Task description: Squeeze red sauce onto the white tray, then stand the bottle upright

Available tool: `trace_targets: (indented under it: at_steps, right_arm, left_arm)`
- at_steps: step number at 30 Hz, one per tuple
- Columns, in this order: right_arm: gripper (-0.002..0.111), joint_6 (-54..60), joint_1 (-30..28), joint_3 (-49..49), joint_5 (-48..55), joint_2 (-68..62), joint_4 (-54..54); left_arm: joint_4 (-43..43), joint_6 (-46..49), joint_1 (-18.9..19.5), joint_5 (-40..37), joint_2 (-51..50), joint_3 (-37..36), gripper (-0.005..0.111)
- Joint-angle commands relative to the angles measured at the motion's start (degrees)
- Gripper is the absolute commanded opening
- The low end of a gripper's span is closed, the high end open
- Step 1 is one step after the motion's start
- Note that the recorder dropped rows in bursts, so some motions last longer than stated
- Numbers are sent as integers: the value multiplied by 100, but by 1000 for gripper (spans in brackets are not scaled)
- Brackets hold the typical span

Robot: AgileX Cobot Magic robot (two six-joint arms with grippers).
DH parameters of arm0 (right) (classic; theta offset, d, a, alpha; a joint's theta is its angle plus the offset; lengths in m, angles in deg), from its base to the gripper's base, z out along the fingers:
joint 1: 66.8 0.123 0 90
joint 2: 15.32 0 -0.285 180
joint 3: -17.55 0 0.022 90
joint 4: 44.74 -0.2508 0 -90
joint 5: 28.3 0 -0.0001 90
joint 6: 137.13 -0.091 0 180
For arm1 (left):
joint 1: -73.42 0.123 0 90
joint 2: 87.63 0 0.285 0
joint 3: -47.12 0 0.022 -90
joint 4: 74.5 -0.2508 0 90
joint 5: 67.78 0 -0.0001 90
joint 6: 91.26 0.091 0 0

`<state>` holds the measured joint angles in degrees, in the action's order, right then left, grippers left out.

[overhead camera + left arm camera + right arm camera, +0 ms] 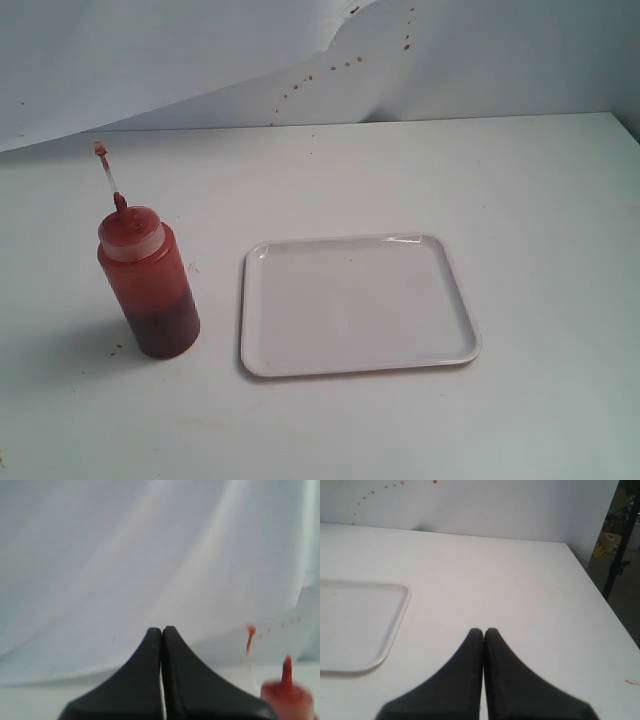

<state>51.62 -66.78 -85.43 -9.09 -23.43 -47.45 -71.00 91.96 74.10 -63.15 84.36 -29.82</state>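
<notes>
**Operator:** Bottle location and axis?

**Technician:** The bottle (148,290) stands on the bench (540,200), on the left arm's side of the white tray (355,305) and apart from it. Long axis vertical; nozzle (106,172) points up, leaning slightly.

**Operator:** Handling?

**Technician:** Probably soft-walled, light, possibly slick. Grip mid-body, gently. Both arms' jaws are closed, holding nothing.

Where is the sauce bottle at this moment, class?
In the exterior view, the bottle stands upright on the left side of the table, just left of the white tray and not touching it.
</notes>
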Motion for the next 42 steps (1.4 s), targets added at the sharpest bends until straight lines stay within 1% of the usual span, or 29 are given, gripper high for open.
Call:
trace_targets:
  at_steps: [1,2,3,4,5,6,7,8,10,12,14,17,19,23,27,32,37,39,42]
  right_arm:
    - [0,-19,28,20,-48,32,57]
    - [0,-19,28,20,-48,32,57]
    - [0,-19,28,20,-48,32,57]
    - [0,-19,28,20,-48,32,57]
    - [0,-19,28,20,-48,32,57]
    - [0,-19,28,20,-48,32,57]
    - [0,-19,28,20,-48,32,57]
    - [0,-19,28,20,-48,32,57]
    - [0,-19,28,20,-48,32,57]
    - [0,-19,28,20,-48,32,57]
    - [0,-19,28,20,-48,32,57]
    - [0,-19,28,20,-48,32,57]
    - [0,-19,28,20,-48,32,57]
    - [0,-19,28,20,-48,32,57]
    - [0,-19,28,20,-48,32,57]
    - [0,-19,28,20,-48,32,57]
    - [0,-19,28,20,-48,32,57]
    - [0,-19,28,20,-48,32,57]
    - [0,-19,28,20,-48,32,57]
  left_arm:
    - [-161,-1582,11,2197,22,-28,0]
    - [-618,-1981,11,2687,22,-28,0]
    - [-1105,-2172,11,3089,22,-28,0]
    - [-1819,-2258,11,3727,-167,-28,0]
    - [-2036,-2258,11,4150,-388,-28,0]
    - [-2080,-2258,11,4236,-918,-28,0]
    - [-2056,-2258,11,4134,-1362,88,0]
    - [-2031,-2247,11,4100,-2061,334,0]
    - [-2088,-2332,-3,4222,-2937,621,0]
    - [-2332,-2779,-3,4502,-3931,879,0]
    - [-2864,-3232,-3,4724,-4859,1101,0]
    - [-3740,-3332,-3,4911,-6049,1311,0]
    - [-4058,-3303,-3,4954,-6681,1375,0]
    - [-4203,-3293,-3,4942,-7634,1398,0]
    - [-4203,-3116,-3,4906,-7945,1398,0]
    - [-4203,-2832,-3,4517,-7782,1398,0]
    - [-4203,-2807,-3,3683,-7268,1398,0]
    - [-4203,-2863,-3,3139,-6952,1384,0]
    - [-4221,-3021,-3,2581,-6505,1162,0]
